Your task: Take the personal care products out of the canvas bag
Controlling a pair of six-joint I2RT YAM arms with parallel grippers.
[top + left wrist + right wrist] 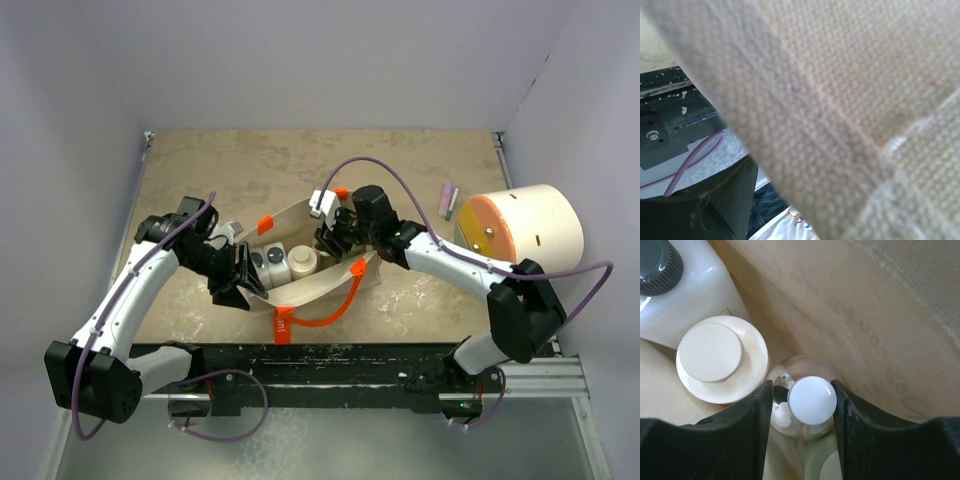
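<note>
The canvas bag (322,285) lies open at the table's middle, its orange handle (340,302) hanging toward me. Standing inside are white bottles with dark grey caps (268,260) and a cream-capped bottle (303,262). My right gripper (335,240) reaches into the bag's right end. There its jaws (802,400) are closing around the white cap of a clear bottle. The cream cap (710,352) and a dark grey cap (657,265) stand just beside it. My left gripper (240,278) is open at the bag's left end; canvas (840,100) fills its view.
A big cream cylinder with an orange-yellow face (520,225) lies at the right, with small pink and green items (447,201) beside it. Grey walls close in the table on three sides. The black base rail (330,365) runs along the near edge.
</note>
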